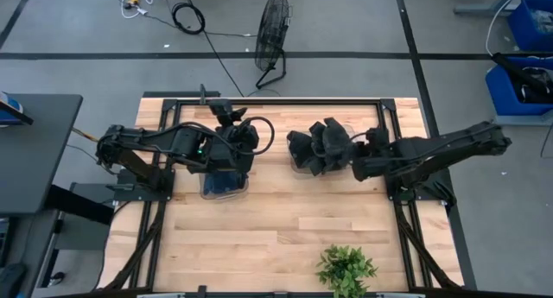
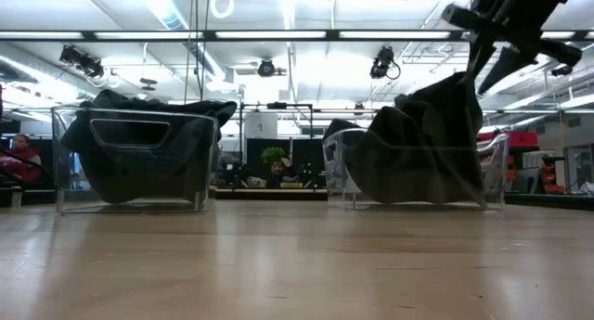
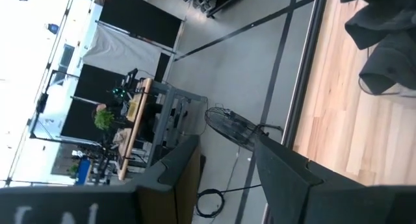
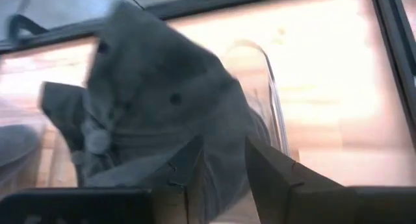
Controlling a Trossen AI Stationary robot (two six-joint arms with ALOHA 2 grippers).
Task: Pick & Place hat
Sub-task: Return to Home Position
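Note:
Two clear bins stand on the wooden table. The left bin point(image 1: 223, 186) point(image 2: 135, 158) holds dark hats. The right bin point(image 1: 302, 167) point(image 2: 418, 167) holds a heap of dark grey hats point(image 1: 318, 147). My right gripper point(image 1: 352, 155) point(image 2: 492, 42) point(image 4: 224, 169) is over the right bin's right side, part open above a grey hat point(image 4: 149, 100) point(image 2: 436, 134) that rises above the rim. My left gripper point(image 1: 246, 141) point(image 3: 224, 165) hovers above the left bin, open and empty, facing the table's far side. My right gripper has no cloth between its two fingers, coming slanting down from the table's right side. The hat's upper part point(image 2: 459, 83) stands up above the bin's rim. Its lower part still lies in the right bin among the other hats.
A small green plant point(image 1: 346, 268) stands at the table's near edge on the right. A floor fan point(image 1: 272, 39) stands beyond the far edge. Bare wood stretches from the bins to the near edge point(image 1: 259, 237). A person sits in the room behind the table point(image 2: 19, 158).

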